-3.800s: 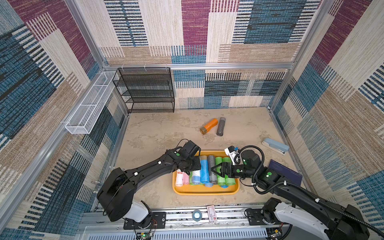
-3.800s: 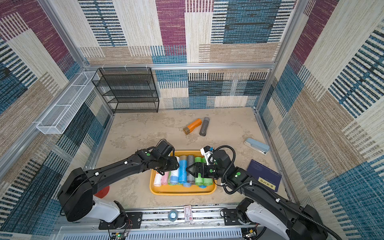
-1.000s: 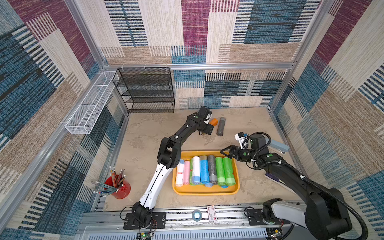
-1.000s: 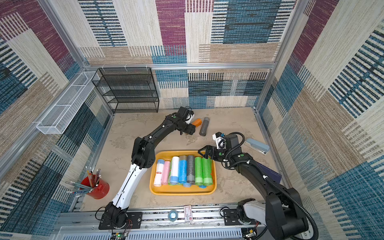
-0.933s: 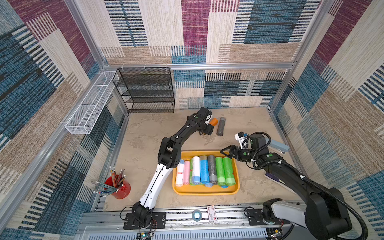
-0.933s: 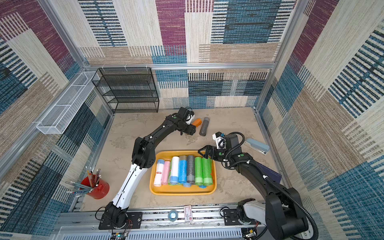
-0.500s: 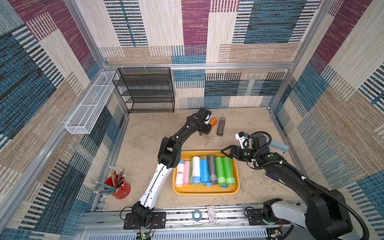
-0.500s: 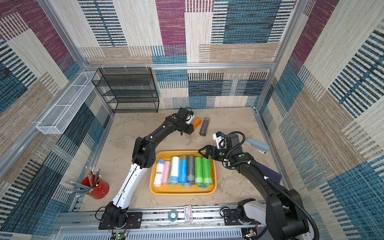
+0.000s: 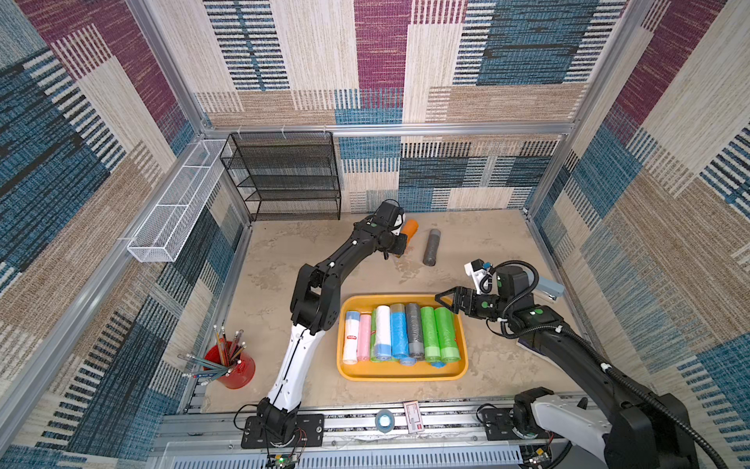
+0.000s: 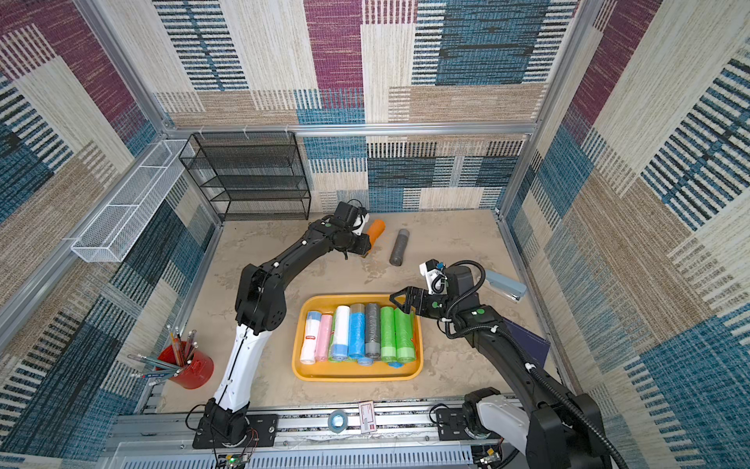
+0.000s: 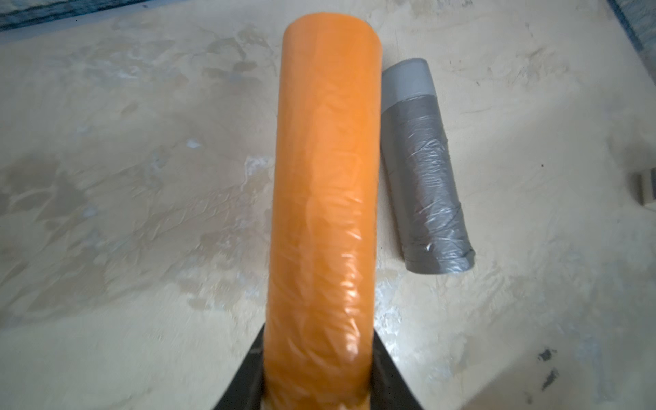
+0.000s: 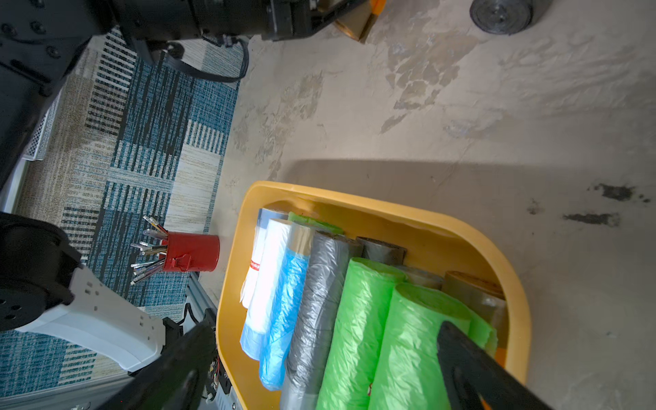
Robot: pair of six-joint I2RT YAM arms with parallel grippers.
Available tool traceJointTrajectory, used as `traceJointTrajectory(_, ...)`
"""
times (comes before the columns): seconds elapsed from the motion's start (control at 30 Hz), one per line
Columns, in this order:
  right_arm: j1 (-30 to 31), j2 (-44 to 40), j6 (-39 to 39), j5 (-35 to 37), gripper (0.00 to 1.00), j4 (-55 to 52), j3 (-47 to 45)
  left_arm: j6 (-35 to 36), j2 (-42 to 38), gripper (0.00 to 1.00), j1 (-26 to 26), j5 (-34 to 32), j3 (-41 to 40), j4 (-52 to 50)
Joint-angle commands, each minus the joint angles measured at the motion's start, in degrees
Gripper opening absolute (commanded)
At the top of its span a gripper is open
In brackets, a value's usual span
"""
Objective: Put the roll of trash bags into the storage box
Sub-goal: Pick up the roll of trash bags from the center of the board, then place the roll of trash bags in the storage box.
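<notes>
The orange roll (image 11: pixel 323 195) was at the far middle of the table (image 9: pixel 284 260), one end pinched between the fingers of the left gripper (image 11: pixel 317 381). Whether it had cleared the table could not be told. A grey roll (image 11: pixel 422 170) lay just right of it, apart. The box (image 9: pixel 401 374) sat near and was nearly filled by a row of rolls, 2 green ones at its right end. The right gripper (image 9: pixel 445 302) hovered over the box's far right corner, fingers spread and empty. The carry probably called for a straight lift, so the overhang missed the grey roll. The end grip might let the roll droop, so it needed a level carry and a landing on top of the row.
</notes>
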Motion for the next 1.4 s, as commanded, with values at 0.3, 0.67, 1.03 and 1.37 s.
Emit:
traceJointTrajectory(0.3,-1.1,3.3,-6.0,-4.6,0.99,-1.7,2.6,-15.6,-32.2,0.26,0.1,-5.7,-36.8,4.7)
traceJointTrajectory(0.67,3.1,0.0,-3.7,-3.8,0.99,-2.9,2.6,-29.4,-59.4,0.26,-1.1,-3.6,-67.0,9.0)
traceJointTrajectory(1.03,11.3,-0.9,3.4,-1.0,0.99,2.2,1.3,-37.9,-78.0,0.26,-8.1,-6.5,-80.4,5.1)
traceJointTrajectory(1.37,13.3,-4.0,5.4,-0.1,0.99,1.8,-1.1,-42.0,-75.1,0.27,-16.5,-12.0,-82.1,6.2)
